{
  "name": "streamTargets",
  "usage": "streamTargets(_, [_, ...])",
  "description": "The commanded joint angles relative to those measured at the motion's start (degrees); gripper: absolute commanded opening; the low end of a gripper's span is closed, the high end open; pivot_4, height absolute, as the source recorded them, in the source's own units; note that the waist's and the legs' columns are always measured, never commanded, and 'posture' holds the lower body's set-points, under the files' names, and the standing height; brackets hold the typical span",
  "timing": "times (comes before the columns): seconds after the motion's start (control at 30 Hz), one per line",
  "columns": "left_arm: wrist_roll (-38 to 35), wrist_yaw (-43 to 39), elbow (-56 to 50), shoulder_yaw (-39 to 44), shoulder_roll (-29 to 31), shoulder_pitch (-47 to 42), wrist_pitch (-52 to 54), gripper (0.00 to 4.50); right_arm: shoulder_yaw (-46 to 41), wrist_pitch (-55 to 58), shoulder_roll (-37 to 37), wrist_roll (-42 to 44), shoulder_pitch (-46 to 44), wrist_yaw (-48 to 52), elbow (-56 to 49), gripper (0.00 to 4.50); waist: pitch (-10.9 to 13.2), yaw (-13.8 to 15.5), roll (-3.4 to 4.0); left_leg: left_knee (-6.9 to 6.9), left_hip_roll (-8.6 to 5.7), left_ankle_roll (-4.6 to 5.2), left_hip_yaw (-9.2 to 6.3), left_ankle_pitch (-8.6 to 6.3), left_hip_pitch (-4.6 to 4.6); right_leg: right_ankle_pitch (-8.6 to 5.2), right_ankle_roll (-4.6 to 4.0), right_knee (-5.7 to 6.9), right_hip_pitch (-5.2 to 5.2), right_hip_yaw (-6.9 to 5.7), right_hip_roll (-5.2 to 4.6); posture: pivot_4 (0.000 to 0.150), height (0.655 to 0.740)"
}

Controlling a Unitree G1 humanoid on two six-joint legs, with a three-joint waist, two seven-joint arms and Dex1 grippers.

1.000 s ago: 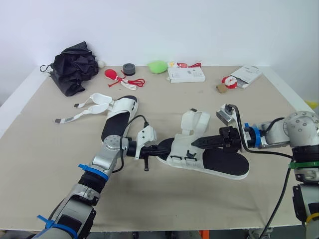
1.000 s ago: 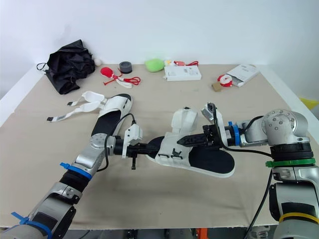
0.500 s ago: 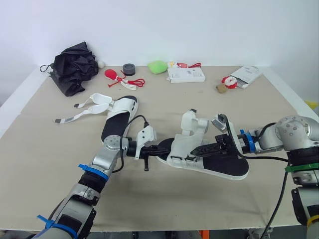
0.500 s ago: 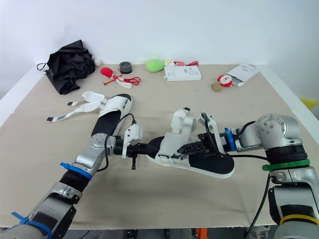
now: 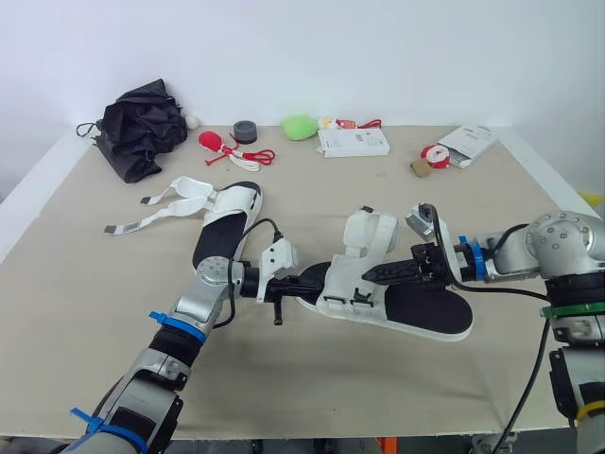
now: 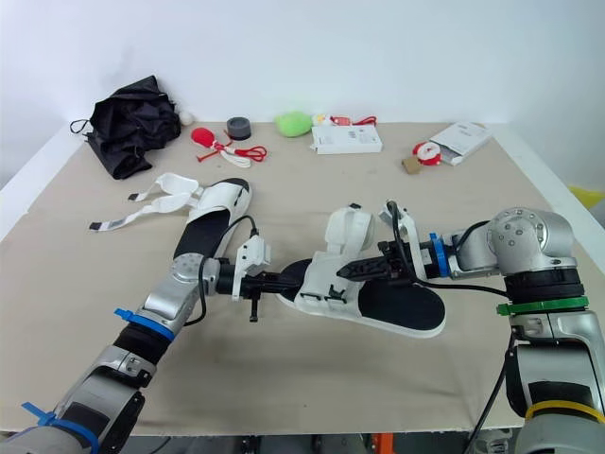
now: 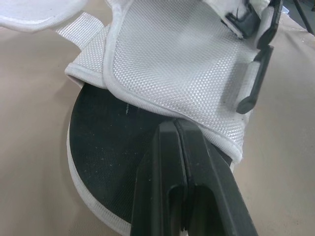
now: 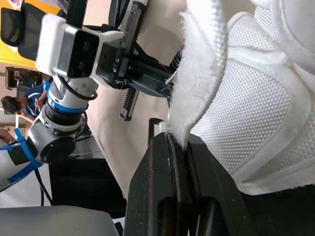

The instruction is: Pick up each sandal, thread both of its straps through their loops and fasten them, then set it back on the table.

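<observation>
Unfastened sandal (image 5: 225,216) lies left on the bench (image 5: 95,312), straps loose. Left tool (image 5: 314,281), fingers together, meets the mesh upper's edge of the second sandal (image 5: 430,317) at mid-bench. Right tool (image 5: 369,273) is clamped on its strap (image 8: 201,91).

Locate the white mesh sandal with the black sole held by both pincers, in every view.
Left eye view: white mesh sandal with black sole, centre, between left pincer and right pincer.
Right eye view: centre, likewise.
Left wrist view: the sandal at the pincer's tip.
Right wrist view: the sandal, its strap pinched.
Shared landmark: the left pincer at the sandal's end.
</observation>
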Motion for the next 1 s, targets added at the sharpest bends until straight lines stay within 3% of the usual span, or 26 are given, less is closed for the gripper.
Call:
streamTargets(0.03, [3.6, 0.0, 5.2, -3.7, 1.1, 3.4, 3.6, 0.0, 0.0, 0.5, -1.2, 2.0, 0.2, 0.9, -2.4, 0.08, 0.0, 0.0, 0.0, 0.0, 0.0, 0.0, 0.0, 0.0, 0.0, 0.0, 0.0, 0.0, 0.0, 0.0, 0.0, 0.15, 0.74])
streamTargets(0.63, [3.6, 0.0, 5.7, -3.7, 0.9, 3.3, 3.6, 0.0, -3.4, 0.5, 0.0, 4.6, -4.0, -0.2, 4.1, 0.08, 0.0, 0.0, 0.0, 0.02, 0.0, 0.0, 0.0, 0.0, 0.0, 0.02, -0.01, 0.0, 0.01, 0.01, 0.0, 0.15, 0.74])
streamTargets(1.0, [3.5, 0.2, 5.5, -3.5, 1.0, 3.3, 3.8, 0.0, -2.2, 0.5, -0.3, 7.7, 1.4, -2.4, 0.3, 0.08, 0.0, 0.0, 0.0, 0.03, 0.0, 0.0, 0.01, 0.0, 0.01, 0.03, 0.0, 0.0, 0.02, 0.02, 0.0, 0.15, 0.74])
